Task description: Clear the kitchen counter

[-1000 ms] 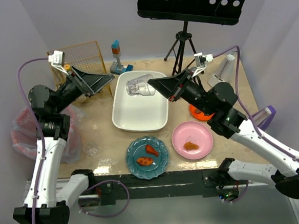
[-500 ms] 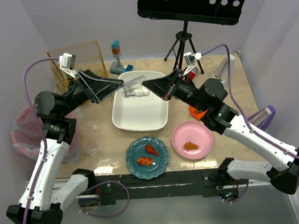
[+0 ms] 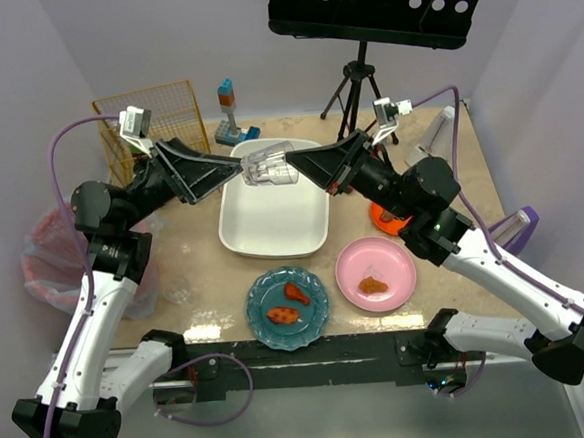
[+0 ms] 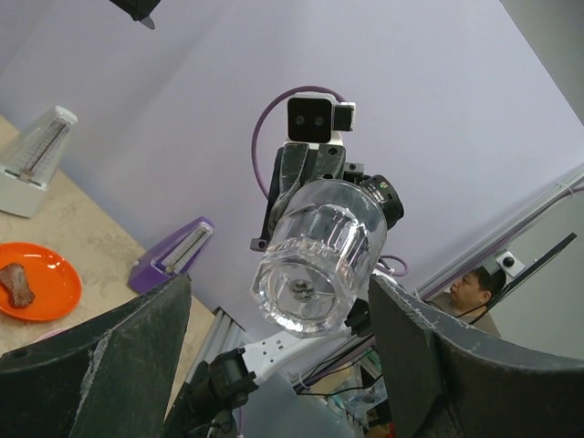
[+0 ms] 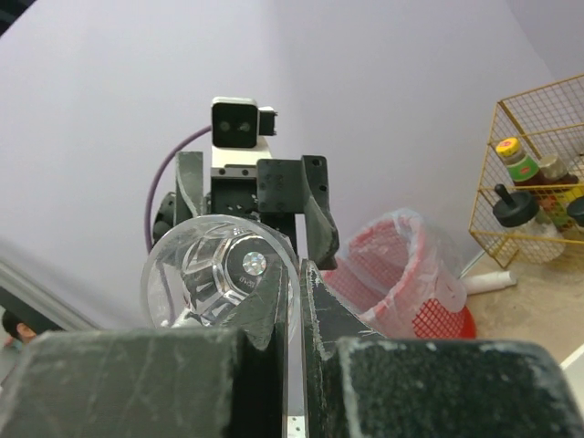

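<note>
One clear glass tumbler point(image 3: 268, 166) is being clamped by the right gripper point(image 5: 294, 283). The spread left gripper point(image 4: 281, 292) should be centred on it.

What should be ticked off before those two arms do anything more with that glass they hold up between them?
1. Right pincer shut on the glass rim: ok.
2. Left pincer open, its fingers on either side of the glass base: ok.
3. Left pincer gripping the glass: not ok, gaps show on both sides.
4. White tub beneath the glass: ok.
5. Glass looks empty: ok.
</note>
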Robot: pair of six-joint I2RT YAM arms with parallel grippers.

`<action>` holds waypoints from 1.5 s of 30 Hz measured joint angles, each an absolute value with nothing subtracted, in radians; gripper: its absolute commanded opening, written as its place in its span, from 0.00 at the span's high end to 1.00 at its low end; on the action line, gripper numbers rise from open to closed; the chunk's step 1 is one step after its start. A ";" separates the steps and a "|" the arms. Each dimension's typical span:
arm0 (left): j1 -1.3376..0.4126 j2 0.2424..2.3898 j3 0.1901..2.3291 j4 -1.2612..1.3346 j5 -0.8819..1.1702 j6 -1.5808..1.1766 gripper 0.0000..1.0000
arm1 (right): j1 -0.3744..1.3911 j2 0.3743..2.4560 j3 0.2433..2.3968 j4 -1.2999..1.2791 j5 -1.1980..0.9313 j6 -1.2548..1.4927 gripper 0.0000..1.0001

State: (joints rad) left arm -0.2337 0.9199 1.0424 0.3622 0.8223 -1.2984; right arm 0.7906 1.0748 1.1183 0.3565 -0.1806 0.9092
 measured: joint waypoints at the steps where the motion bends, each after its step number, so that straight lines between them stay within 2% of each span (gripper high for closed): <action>1: -0.237 0.919 1.037 0.368 0.822 -1.299 0.17 | 0.791 1.075 1.118 0.364 -0.184 0.915 1.00; 14: -0.270 0.908 0.974 0.495 0.822 -1.394 0.17 | 0.790 1.093 1.118 0.420 -0.228 0.957 1.00; 18: -0.282 0.910 0.972 0.525 0.822 -1.412 0.22 | 0.790 1.093 1.118 0.427 -0.228 0.962 1.00; 31: -0.318 0.931 0.972 0.579 0.820 -1.439 0.27 | 0.790 1.118 1.118 0.433 -0.229 0.968 1.00; 41: -0.337 0.950 0.972 0.585 0.806 -1.440 0.62 | 0.790 1.126 1.118 0.439 -0.231 0.973 1.00; 43: -0.337 0.950 0.972 0.587 0.806 -1.440 0.74 | 0.790 1.126 1.118 0.440 -0.231 0.973 1.00; 45: -0.337 0.950 0.972 0.587 0.805 -1.440 0.93 | 0.790 1.126 1.118 0.440 -0.231 0.972 0.97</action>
State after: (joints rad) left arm -0.3367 0.9501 0.9722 0.5869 0.8055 -1.4399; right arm 0.7898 1.1263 1.1179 0.4397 -0.2306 0.9722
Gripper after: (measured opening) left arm 0.579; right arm 0.034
